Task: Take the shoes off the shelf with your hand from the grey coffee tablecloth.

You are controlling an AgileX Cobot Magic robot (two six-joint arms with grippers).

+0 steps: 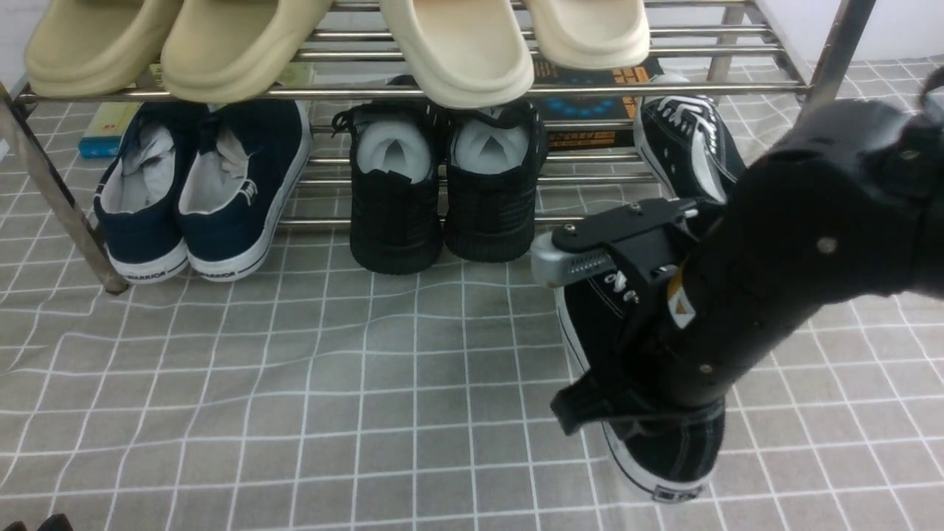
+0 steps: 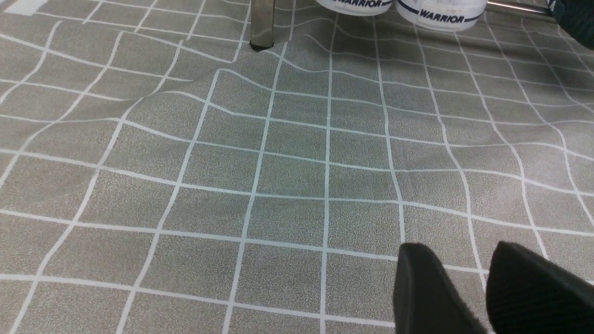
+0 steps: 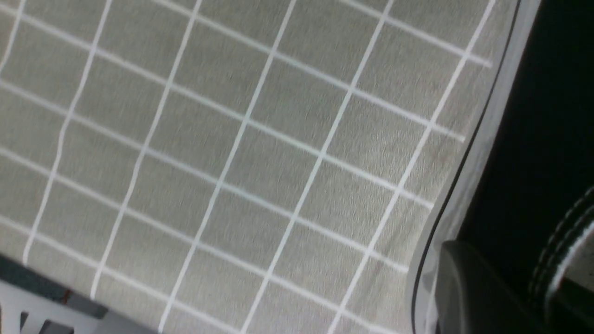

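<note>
Plainly, one black canvas low-top sneaker [image 1: 664, 450] with white laces and a white sole is off the two-tier steel-bar shelf [image 1: 442, 92]. It is held in the air above the grey grid-lined tablecloth [image 1: 295, 369] at about 4 o'clock in the front view, its long axis running from 12 to 6 o'clock with the heel toward the robot. The right tool [image 1: 638, 317] is set on it from above, jaws drawn almost together on what is judged to be the collar or side wall; the exact hold is hidden by the arm. The second sneaker of the pair [image 1: 689, 144] is seen on the lower tier at the shelf's right end, roughly at 12 o'clock from the right tool, toe pointed away along nearly the same axis. The right arm is judged much the nearer to it. The left tool [image 2: 475, 297] is held low over bare cloth near 8 o'clock, fingers parted slightly, nothing between them.
</note>
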